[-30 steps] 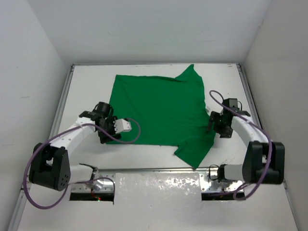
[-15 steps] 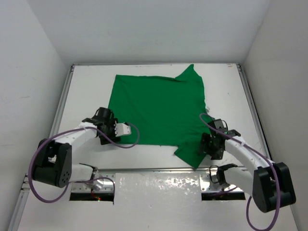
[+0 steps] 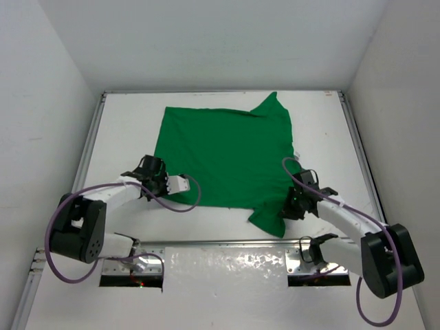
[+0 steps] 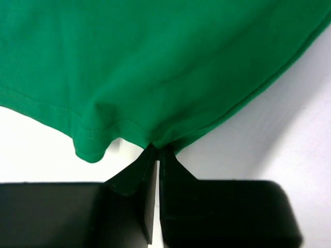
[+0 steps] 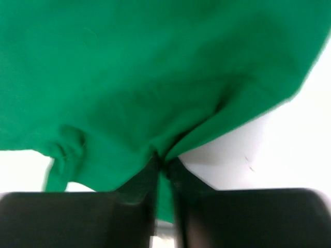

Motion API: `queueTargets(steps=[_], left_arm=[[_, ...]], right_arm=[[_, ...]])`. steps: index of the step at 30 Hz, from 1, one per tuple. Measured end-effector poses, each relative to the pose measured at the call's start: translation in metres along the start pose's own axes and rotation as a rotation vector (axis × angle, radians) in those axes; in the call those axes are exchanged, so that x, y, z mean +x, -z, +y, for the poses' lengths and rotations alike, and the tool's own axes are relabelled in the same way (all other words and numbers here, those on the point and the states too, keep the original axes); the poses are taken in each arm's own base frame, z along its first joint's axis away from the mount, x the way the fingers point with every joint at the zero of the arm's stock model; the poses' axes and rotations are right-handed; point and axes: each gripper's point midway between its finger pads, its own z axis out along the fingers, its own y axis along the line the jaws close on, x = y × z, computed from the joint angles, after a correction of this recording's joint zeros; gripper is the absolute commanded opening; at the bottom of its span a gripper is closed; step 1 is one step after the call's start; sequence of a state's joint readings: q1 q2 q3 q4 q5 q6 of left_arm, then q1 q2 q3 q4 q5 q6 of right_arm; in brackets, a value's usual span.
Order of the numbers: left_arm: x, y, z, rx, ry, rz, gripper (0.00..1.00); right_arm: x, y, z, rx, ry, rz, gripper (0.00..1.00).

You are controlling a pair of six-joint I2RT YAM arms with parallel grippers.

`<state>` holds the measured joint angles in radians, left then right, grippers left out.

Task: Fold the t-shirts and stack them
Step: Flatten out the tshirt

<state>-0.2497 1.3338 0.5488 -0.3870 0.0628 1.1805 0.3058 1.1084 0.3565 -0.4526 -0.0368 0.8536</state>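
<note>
**Jaws pressed together on cloth, both arms: corner grasp for a fold**

Table (image 3: pixel 323 124): white. T-shirt (image 3: pixel 223 155), green, lies spread flat over the table's middle. Left gripper (image 4: pixel 156 152) pinches its hem toward the table's near-left. Right gripper (image 5: pixel 161 163) pinches a bunched fold toward the table's near-right, by a sleeve. Likely reason: with two held points, the near edge can lift evenly.

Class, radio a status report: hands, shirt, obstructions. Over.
Left hand shut on green t-shirt hem. Right hand shut on near sleeve. Shirt spread flat, unfolded. No obstruction seen.
</note>
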Motion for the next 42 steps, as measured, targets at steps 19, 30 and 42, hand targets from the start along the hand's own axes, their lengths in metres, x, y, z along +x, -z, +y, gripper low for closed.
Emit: queueTargets(steps=[19,30,42], left_arm=[[0.000,0.048,-0.022,0.030,0.060,-0.022,0.00],[0.009,0.080,-0.055,0.115,0.104,0.005,0.00],[-0.023,0.124,-0.014,0.135,0.136,-0.031,0.00]], right_arm=[[-0.001,0.043,-0.009,-0.029,0.023,-0.126,0.00],[-0.001,0.089,-0.007,0.002,0.103,-0.084,0.00],[-0.062,0.137,0.041,-0.008,0.261,-0.122,0.00]])
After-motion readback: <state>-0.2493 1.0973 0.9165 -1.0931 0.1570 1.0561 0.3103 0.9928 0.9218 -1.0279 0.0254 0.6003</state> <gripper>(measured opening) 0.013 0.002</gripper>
